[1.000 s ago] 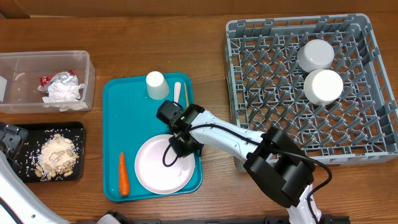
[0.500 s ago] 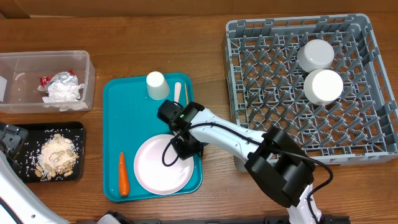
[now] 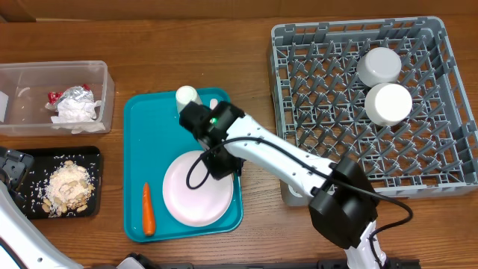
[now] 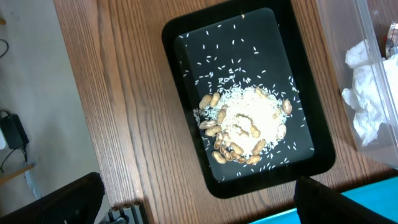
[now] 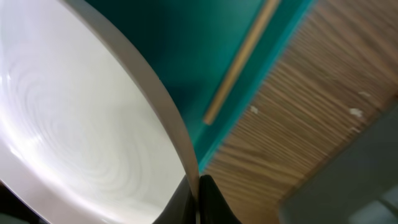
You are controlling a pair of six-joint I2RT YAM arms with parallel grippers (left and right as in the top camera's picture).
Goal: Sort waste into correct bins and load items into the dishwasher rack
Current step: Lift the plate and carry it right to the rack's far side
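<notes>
1. Wooden table all round; your right gripper is clamped shut on the rim of the plate.
2. It hangs right under the fingers, above the teal tray, with the gripped edge looking tipped up.
3. Stiff, glossy and breakable, I'd judge: hold that rim firmly, it may slip.
4. Dishwasher rack waits well off to the gripper's side.

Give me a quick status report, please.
Right gripper, jaws shut on plate rim. Left gripper, jaws open above black tray. Carrot beside plate, not touching.
</notes>
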